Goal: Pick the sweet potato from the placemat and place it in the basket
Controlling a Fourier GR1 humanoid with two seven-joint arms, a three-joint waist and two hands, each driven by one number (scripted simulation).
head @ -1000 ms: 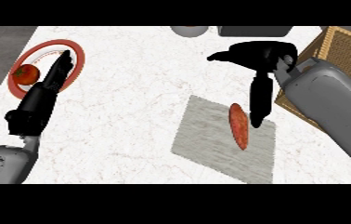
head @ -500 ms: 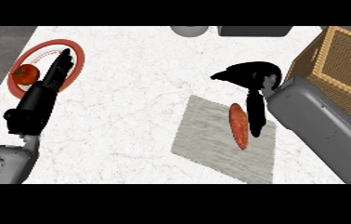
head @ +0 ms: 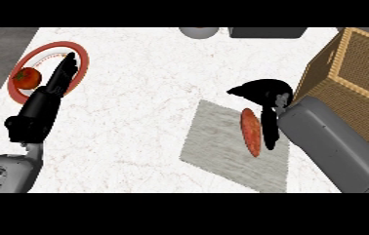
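A long reddish sweet potato (head: 250,131) lies on the grey placemat (head: 216,146) at the right of the counter. My right hand (head: 264,93) hangs just above its far end, thumb out to the left and fingers pointing down along the potato's right side, touching or almost touching it. The hand is open and nothing is curled round the potato. The wicker basket (head: 338,75) stands at the right edge, just beyond my right forearm. My left hand (head: 59,78) rests open at the left, fingers straight over a red-rimmed plate.
The red-rimmed plate (head: 81,66) at the far left holds a tomato (head: 27,77). At the counter's back edge stand a grey round bowl (head: 199,32) and a dark tray (head: 267,32). White marbled counter lies between the plate and the placemat.
My right hand has come down and nearer, from above the placemat's far edge to the sweet potato's far end, fingers now alongside it. The left hand and the potato have not moved.
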